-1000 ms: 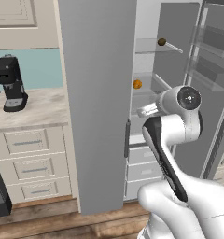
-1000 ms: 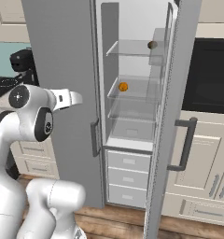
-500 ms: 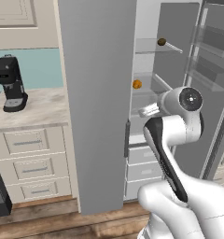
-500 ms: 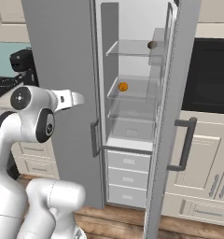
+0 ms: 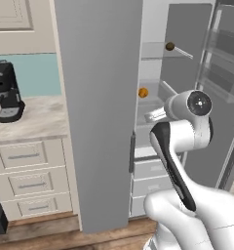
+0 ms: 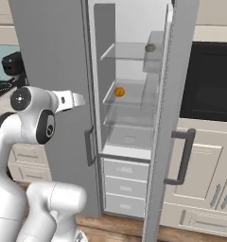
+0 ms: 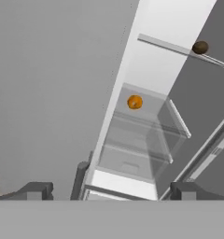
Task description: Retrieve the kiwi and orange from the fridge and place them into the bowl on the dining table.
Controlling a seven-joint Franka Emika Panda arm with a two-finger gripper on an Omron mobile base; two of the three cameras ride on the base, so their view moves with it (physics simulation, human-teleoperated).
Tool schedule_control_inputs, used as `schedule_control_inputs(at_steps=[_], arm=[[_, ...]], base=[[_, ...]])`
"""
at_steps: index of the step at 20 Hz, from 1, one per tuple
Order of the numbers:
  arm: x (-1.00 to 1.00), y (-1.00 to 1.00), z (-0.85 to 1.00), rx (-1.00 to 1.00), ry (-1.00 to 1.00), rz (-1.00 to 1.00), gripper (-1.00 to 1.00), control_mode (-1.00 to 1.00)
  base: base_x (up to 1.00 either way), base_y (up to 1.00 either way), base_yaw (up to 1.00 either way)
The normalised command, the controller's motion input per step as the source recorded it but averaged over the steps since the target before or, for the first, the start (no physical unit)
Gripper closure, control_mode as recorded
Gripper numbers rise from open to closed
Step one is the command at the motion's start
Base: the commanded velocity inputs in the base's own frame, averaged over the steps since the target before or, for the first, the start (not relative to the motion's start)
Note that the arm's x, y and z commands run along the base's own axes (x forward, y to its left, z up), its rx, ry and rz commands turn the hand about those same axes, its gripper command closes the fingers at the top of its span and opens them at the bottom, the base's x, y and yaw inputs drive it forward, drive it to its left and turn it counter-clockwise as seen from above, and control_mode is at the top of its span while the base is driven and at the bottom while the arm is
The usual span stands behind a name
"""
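The grey fridge [image 5: 99, 97] has its left door closed and its right door swung open. Inside, the brown kiwi [image 5: 170, 47] [image 6: 150, 47] [image 7: 200, 47] lies on the upper glass shelf. The orange [image 5: 143, 92] [image 6: 119, 91] [image 7: 135, 102] rests one shelf lower. My gripper [image 7: 111, 191] [image 6: 76, 99] [image 5: 154, 115] hovers in front of the opening, well short of both fruits, open and holding nothing. The bowl and the dining table are out of view.
The open fridge door [image 6: 172, 118] with its long handle [image 6: 181, 156] stands on the right, beside a black oven [image 6: 212, 80]. White drawers [image 6: 125, 186] fill the fridge's lower part. A black coffee machine [image 5: 7, 93] sits on the wall counter [image 5: 36, 122] at left.
The hand has crept very slightly toward the fridge opening. Both fruits lie where they were.
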Motion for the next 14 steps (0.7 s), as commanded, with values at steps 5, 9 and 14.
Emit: schedule_control_inputs(at_steps=[5, 9, 14], arm=[[0.00, 0.00, 0.00, 0.00, 0.00, 0.00, -1.00, 1.00], [0.00, 0.00, 0.00, 0.00, 0.00, 0.00, -1.00, 1.00], [0.00, 0.00, 0.00, 0.00, 0.00, 0.00, -1.00, 1.00]], base=[[0.37, -0.25, -0.01], [0.13, -0.39, -0.08], [0.12, -0.35, -0.11]])
